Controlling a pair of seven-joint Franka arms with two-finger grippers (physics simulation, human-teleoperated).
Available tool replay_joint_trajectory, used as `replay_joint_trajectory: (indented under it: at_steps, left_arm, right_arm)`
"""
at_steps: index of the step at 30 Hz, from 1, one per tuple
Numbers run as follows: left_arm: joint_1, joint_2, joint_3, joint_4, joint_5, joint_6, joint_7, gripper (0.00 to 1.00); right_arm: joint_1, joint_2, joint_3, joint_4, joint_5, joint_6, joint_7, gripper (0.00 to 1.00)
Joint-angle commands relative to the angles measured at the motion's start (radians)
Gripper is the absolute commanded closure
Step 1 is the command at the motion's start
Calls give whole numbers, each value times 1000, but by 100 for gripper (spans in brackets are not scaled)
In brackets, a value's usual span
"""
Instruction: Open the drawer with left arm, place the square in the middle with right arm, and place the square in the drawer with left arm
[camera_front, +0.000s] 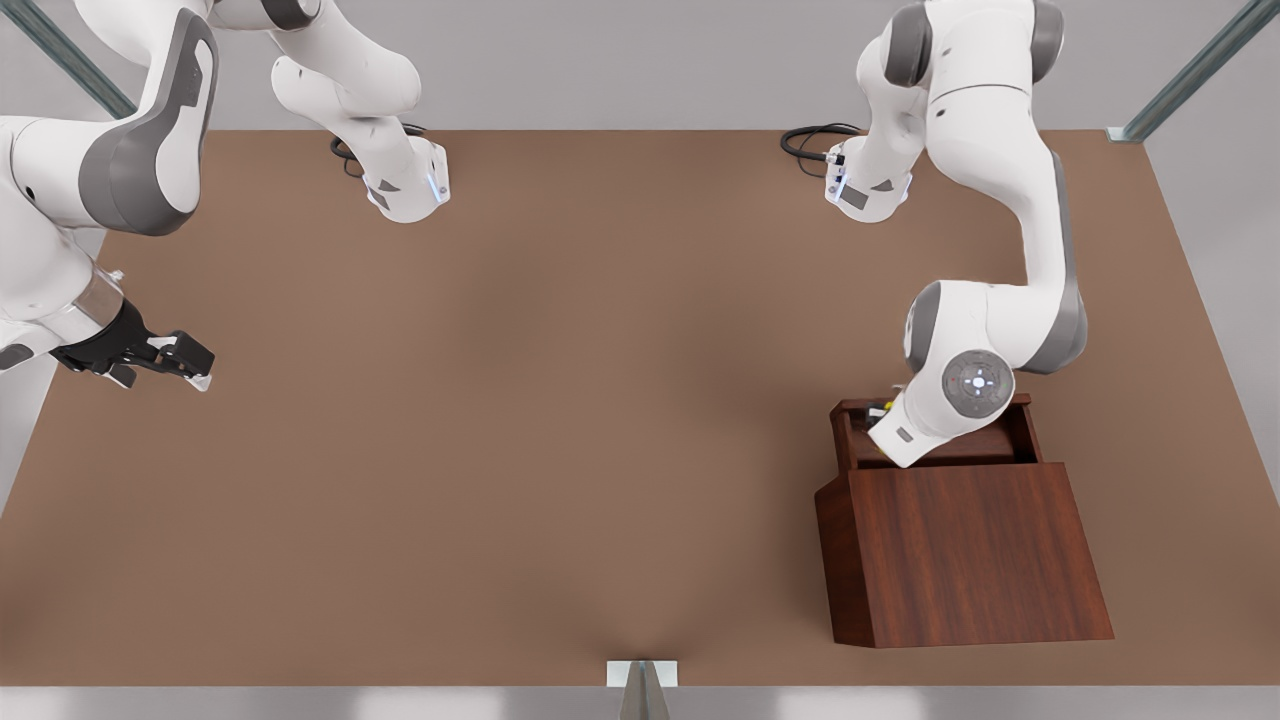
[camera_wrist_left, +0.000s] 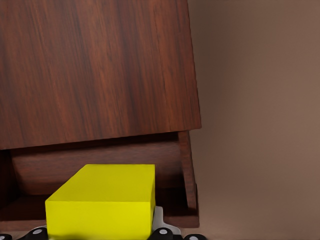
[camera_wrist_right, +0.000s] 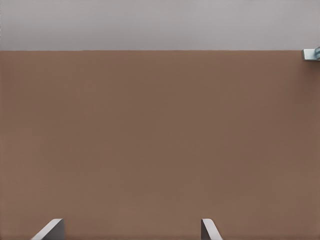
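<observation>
Left gripper (camera_front: 882, 412): sat down inside the open drawer (camera_front: 850, 432) at the cabinet (camera_front: 975, 550) on the front view's right, closed around the yellow cube (camera_wrist_left: 102, 202).
Yellow cube: sat between the left fingers, over the drawer cavity in the left wrist view; whether it touched the drawer floor could not be told.
Right gripper (camera_front: 190, 365): waited above the tabletop (camera_front: 560, 400) at the front view's left, fingers spread wide with nothing between them.
Handling: the cube looked rigid, light and smooth-faced, so probably a little slippery; flat opposite sides seemed the best hold.
Stage: judged near the end, with release into the drawer remaining.
</observation>
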Motion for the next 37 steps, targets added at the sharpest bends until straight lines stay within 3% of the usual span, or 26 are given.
replay_joint_trajectory:
  at_steps: [1,12,13,15,22,27,29,31,33,37]
  left_arm:
    - [0,4,2,0,-5,0,0,29]
    - [0,52,14,0,22,17,0,26]
    - [0,53,14,0,28,16,0,24]
    - [0,53,14,0,42,7,2,0]
    - [0,53,16,3,42,-35,-15,0]
    - [-17,1,8,172,-19,-191,-8,0]
    - [79,-106,-136,164,-5,-216,-18,0]
    - [381,-198,-495,158,147,-244,-17,0]
    - [466,-270,-596,92,222,-218,-15,0]
    - [477,-300,-604,54,223,-199,-17,0]
  right_arm:
    - [0,0,0,0,0,0,0,0]
    - [0,0,0,0,2,0,0,0]
    - [0,0,0,0,2,0,0,0]
    - [0,0,0,0,2,0,0,0]
    - [0,0,0,0,2,0,0,0]
    - [0,0,0,0,2,0,0,0]
    - [0,0,0,0,2,0,0,0]
    - [0,0,0,0,2,0,0,0]
    - [0,0,0,0,2,0,0,0]
    - [0,0,0,0,2,0,0,0]
